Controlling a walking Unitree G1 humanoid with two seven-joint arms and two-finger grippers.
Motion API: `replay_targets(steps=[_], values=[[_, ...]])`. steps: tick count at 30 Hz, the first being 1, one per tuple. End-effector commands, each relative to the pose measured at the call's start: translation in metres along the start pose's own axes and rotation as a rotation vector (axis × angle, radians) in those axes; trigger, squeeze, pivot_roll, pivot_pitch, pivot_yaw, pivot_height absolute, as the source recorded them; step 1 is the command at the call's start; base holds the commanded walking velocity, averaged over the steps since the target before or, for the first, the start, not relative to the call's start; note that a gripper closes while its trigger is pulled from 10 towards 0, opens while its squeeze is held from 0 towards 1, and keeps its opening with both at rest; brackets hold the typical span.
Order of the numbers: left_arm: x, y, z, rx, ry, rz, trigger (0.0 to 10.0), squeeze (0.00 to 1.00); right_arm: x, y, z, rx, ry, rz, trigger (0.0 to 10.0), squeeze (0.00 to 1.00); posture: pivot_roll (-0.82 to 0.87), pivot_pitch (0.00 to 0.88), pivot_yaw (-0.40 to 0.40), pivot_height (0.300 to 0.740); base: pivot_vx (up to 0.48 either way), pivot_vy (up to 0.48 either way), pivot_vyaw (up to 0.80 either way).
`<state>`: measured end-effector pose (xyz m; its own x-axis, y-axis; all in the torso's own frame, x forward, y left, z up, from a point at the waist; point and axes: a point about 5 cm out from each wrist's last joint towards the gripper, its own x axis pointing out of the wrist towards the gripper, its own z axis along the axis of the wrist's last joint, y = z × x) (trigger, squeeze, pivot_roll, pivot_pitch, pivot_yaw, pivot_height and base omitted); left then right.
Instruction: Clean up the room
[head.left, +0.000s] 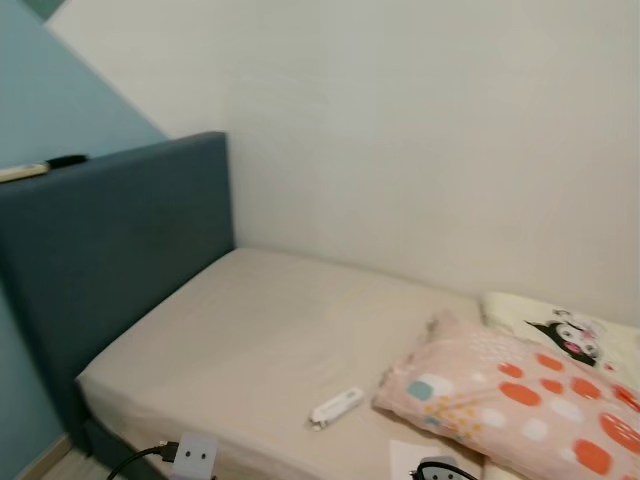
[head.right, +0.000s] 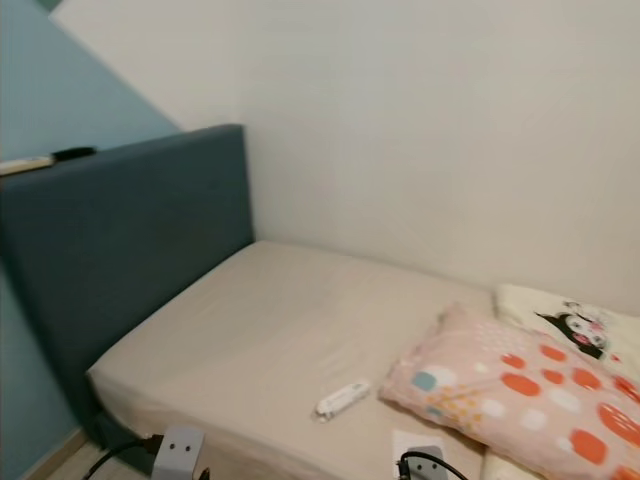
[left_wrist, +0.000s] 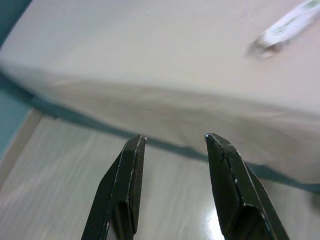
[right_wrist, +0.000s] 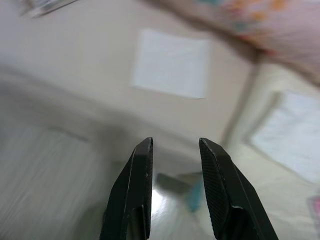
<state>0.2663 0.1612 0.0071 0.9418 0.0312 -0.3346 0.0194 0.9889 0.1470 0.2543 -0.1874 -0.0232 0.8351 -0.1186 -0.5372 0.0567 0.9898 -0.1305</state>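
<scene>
Ahead of you a pale wall (head.left: 430, 130) meets a teal wall (head.left: 60, 90) at the corner, and a bed (head.left: 260, 340) with a beige sheet fills the space below them. Its blue headboard (head.left: 110, 240) stands at your left, with a thin dark and light object (head.left: 40, 166) lying along its top edge; you cannot tell what that is.

On the sheet near the front edge lies a small white plastic packet, tilted, just beside a pink pillow (head.left: 520, 400) with orange and white spots. Behind the pillow, against the pale wall, lies a cream quilt (head.left: 570, 335) with a black cartoon print. A white sheet of paper (right_wrist: 171, 62) lies flat on the bed close to the pink pillow's near corner.

Your left gripper (left_wrist: 175, 142) hangs over the wood floor (left_wrist: 60, 170) just off the bed's edge, its fingers spread apart and empty; the white packet is further on across the sheet. Your right gripper (right_wrist: 175, 145) also has its fingers parted with nothing between them, pointed at the bed's edge below the paper. That view is blurred, so you cannot make out the things lower down.
</scene>
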Motion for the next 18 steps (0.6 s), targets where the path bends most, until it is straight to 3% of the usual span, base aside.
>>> replay_targets(steps=[1,18], values=[[-0.002,0.000,-0.004,0.002,0.010,-0.001,10.0,0.00,-0.001,-0.001,-0.002,0.017,-0.004,-0.008,10.0,0.00,-0.02,0.050,-0.029,0.740,0.000,0.000,-0.80],[0.001,0.002,0.005,-0.027,-0.041,0.000,10.0,0.00,-0.001,-0.002,0.007,0.016,-0.059,-0.008,10.0,0.00,-0.02,0.049,-0.026,0.740,0.000,0.000,-0.80]])
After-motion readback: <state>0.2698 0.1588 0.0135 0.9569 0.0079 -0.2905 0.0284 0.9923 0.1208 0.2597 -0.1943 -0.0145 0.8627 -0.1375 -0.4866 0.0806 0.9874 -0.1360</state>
